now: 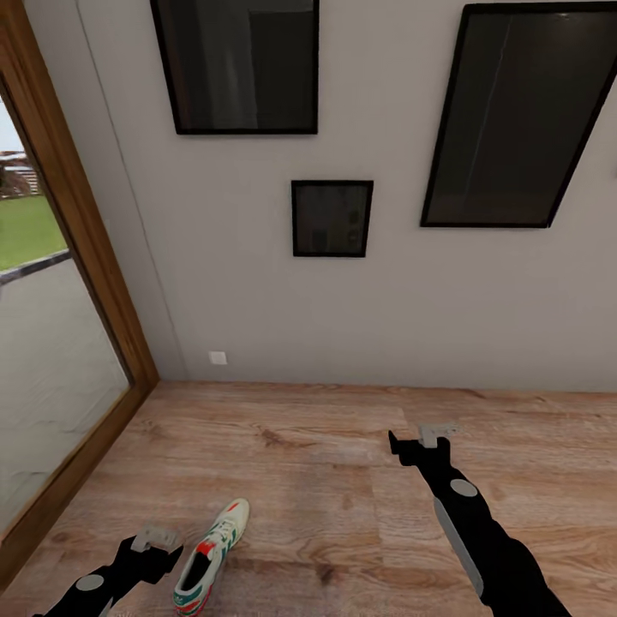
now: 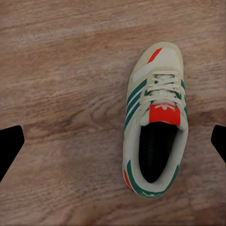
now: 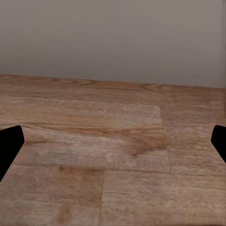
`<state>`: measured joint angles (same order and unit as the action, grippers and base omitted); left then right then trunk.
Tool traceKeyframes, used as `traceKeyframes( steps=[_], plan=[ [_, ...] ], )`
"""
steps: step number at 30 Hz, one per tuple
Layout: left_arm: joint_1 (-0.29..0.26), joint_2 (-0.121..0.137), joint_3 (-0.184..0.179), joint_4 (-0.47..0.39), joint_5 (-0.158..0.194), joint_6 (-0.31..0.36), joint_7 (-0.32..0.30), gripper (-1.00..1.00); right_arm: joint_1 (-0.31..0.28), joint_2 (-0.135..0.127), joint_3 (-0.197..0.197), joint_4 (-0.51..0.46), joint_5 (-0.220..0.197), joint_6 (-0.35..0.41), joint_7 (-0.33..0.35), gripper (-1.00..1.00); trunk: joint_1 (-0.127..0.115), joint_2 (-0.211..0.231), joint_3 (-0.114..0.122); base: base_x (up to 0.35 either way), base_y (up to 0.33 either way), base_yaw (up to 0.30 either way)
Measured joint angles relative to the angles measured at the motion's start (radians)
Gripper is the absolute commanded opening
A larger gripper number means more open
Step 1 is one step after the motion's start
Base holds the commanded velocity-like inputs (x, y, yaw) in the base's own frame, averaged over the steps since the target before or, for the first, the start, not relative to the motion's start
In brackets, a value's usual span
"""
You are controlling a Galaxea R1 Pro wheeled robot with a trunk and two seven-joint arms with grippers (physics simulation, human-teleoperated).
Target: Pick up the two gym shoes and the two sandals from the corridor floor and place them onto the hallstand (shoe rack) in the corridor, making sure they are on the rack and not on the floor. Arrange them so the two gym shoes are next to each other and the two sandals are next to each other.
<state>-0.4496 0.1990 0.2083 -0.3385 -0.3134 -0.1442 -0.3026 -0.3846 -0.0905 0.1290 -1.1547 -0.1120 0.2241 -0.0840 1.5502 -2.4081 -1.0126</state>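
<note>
Below, left pincer (image 2: 113,141) wide open, empty, over gym shoe (image 2: 155,122).

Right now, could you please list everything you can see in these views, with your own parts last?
white gym shoe with green stripes and red-orange accents: one, lying on the floor beside the left gripper, toe toward the wall.
light brown wood-plank floor: one, running up to the wall.
pale grey wall: one, ahead.
black-framed dark pictures: three, two large above, one small between and below them.
small white wall socket: one, low on the wall.
wood-framed glass door: one, at left, grass outside.
left gripper: black, fingers open, above the floor.
right gripper: black, fingers open, empty.
</note>
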Motion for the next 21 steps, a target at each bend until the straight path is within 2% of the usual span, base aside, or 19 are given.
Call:
traceKeyframes(
  steps=[4,13,21],
  plan=[
    [0.001,-0.003,0.001,0.003,0.000,-0.001,0.000,1.00,0.000,0.000,-0.027,0.000,0.000,0.000,0.001,1.00,0.015,-0.028,-0.019,0.000,0.000,0.068],
    [0.000,-0.010,0.000,0.000,0.000,-0.003,0.000,1.00,0.001,0.000,-0.033,-0.004,0.001,0.002,0.001,1.00,0.050,-0.091,-0.052,0.000,0.000,0.013],
    [-0.001,-0.018,-0.026,-0.005,0.000,-0.002,0.000,1.00,0.001,-0.001,-0.033,-0.004,0.003,0.002,0.001,1.00,0.054,-0.093,-0.083,0.000,0.000,0.000]
  ],
)
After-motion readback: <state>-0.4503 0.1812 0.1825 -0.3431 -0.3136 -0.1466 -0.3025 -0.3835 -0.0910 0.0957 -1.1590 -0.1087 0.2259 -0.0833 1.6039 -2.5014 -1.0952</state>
